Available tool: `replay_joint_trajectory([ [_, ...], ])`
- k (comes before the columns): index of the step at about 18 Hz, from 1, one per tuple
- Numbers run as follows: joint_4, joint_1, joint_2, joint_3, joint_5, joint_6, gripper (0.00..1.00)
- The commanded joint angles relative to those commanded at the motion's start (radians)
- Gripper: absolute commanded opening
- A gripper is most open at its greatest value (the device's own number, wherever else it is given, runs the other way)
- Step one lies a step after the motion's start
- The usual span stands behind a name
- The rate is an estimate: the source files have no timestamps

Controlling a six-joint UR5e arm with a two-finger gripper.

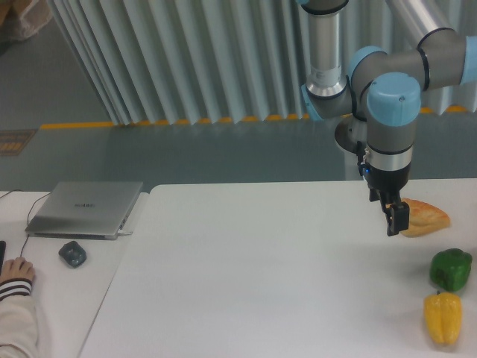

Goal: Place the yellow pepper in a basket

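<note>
Currently: glossy yellow lobed bell pepper [443, 318], white table's [261, 268] right edge, near front corner, beside green pepper [451, 269]. Likely light, firm, slippery; grip across midsection. Black two-finger gripper [396, 221] raised; jaw state unclear.

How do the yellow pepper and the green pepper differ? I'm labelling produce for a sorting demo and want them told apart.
Colour: the yellow pepper is glossy yellow, the green pepper dark green. Shape: the yellow one looks longer and narrower, the green one rounder and squatter. Place: the yellow one lies nearer the camera, the green one just behind it, closer to the bread piece and the gripper. Both are lobed bell peppers at the table's right edge.
</note>
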Motion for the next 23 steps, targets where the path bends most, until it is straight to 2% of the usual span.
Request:
replay_joint_trajectory([
  [14,0.012,0.018,0.014,-0.009,0.002,-0.008,1.00],
  [16,0.079,0.014,0.028,-0.035,0.006,-0.023,1.00],
  [19,0.230,0.018,0.031,-0.098,0.005,-0.093,1.00],
  [23,0.238,0.060,0.034,-0.098,0.009,-0.115,1.00],
])
